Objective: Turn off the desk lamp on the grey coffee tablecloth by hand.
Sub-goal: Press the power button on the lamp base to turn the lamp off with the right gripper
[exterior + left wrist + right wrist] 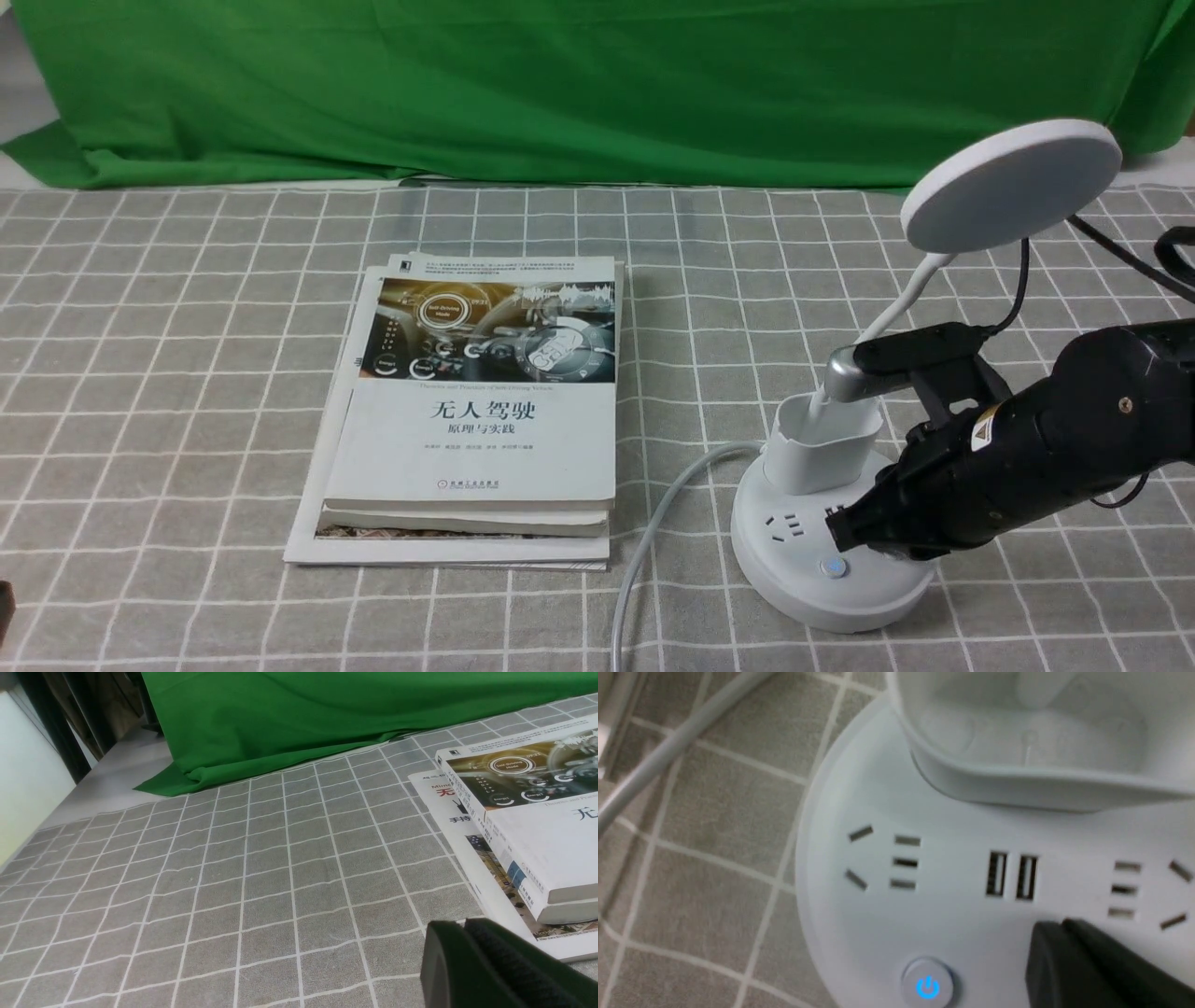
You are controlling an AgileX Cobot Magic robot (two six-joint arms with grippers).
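Observation:
The white desk lamp stands at the right on the grey coffee tablecloth (pixel 187 373), with its disc head (pixel 1011 185) raised on the bendy neck above the cup holder (pixel 822 448). Its round base (pixel 794 588) carries sockets and a power button (pixel 833 567) that glows blue; the button also shows in the right wrist view (pixel 928 985). My right gripper (pixel 840 530) is shut and empty, its tip low over the base just beside the button (pixel 1052 928). I cannot tell whether it touches the base. My left gripper (pixel 460 926) is shut and empty over the cloth near the books.
A stack of books (pixel 476 411) lies mid-table left of the lamp, also in the left wrist view (pixel 528 826). The lamp's white cord (pixel 653 523) runs from the base toward the front edge. A plain green cloth (pixel 560 84) hangs at the back.

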